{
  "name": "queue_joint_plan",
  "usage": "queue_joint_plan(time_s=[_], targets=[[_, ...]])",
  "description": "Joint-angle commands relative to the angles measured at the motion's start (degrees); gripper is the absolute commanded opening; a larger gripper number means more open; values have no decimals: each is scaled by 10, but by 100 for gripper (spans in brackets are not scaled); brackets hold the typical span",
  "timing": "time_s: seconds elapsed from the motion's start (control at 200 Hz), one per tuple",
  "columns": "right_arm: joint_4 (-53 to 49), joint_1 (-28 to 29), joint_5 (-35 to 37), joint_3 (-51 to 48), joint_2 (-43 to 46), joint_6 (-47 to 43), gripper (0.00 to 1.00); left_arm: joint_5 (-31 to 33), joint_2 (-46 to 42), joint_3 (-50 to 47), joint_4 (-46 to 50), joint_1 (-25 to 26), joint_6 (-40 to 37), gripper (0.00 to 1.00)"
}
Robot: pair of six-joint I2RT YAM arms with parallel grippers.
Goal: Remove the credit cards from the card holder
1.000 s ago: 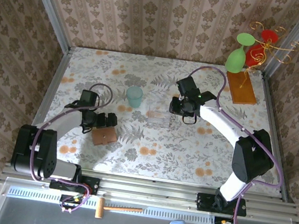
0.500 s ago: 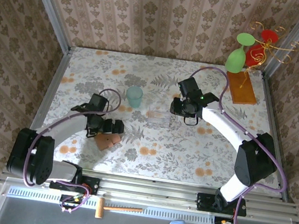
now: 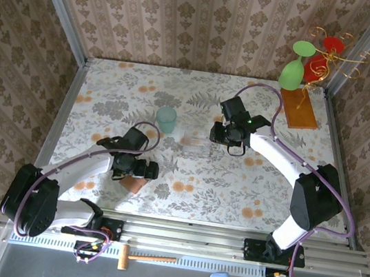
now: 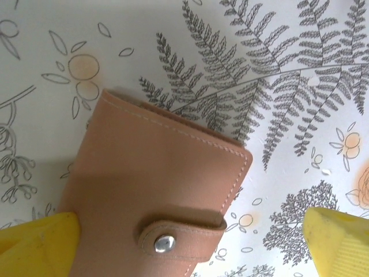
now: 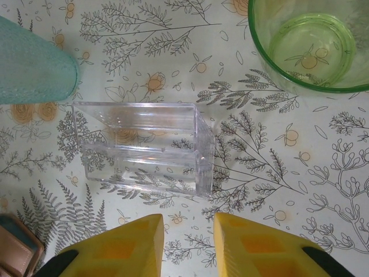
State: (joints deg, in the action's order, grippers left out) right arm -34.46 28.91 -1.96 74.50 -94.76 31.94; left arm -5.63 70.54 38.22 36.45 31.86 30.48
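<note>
The card holder [image 4: 150, 184] is a tan leather wallet lying flat on the floral table, folded shut with its snap strap fastened. The credit cards are hidden. My left gripper [image 4: 190, 254] hovers right over it, open wide, with one yellow fingertip [image 4: 34, 248] over the wallet's left edge and the other fingertip [image 4: 340, 242] off to its right. From above, the card holder [image 3: 134, 183] pokes out just below the left gripper [image 3: 140, 170]. My right gripper [image 5: 189, 248] is open and holds nothing; from above, it [image 3: 230, 140] is right of mid-table.
A clear acrylic box [image 5: 144, 147] lies just ahead of the right gripper, with a teal cup [image 5: 31, 63] to its left and a green glass [image 5: 311, 40] to the upper right. A wire glass stand on a wooden base [image 3: 297, 108] occupies the far right corner.
The left arm has swung right and toward the near edge. The card holder has shifted with it and turned a little. The right arm has barely moved.
</note>
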Motion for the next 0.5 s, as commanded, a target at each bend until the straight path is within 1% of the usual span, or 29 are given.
queue_joint_plan(time_s=[0.0,0.09,0.21,0.255,0.41,0.495], targets=[[8,2,-9,-8,14,4,29,62,-8,19,42,3,6,100],[8,2,-9,-8,15,5,29,91,12,35,58,1,-8,100],[6,2,-9,-7,15,6,29,99,53,52,66,1,-30,100],[4,2,-10,-6,15,7,29,94,66,58,67,2,-37,100],[3,2,-11,-4,19,7,30,48,93,61,53,9,-56,100],[3,2,-12,-4,19,7,30,37,102,59,50,15,-57,100]])
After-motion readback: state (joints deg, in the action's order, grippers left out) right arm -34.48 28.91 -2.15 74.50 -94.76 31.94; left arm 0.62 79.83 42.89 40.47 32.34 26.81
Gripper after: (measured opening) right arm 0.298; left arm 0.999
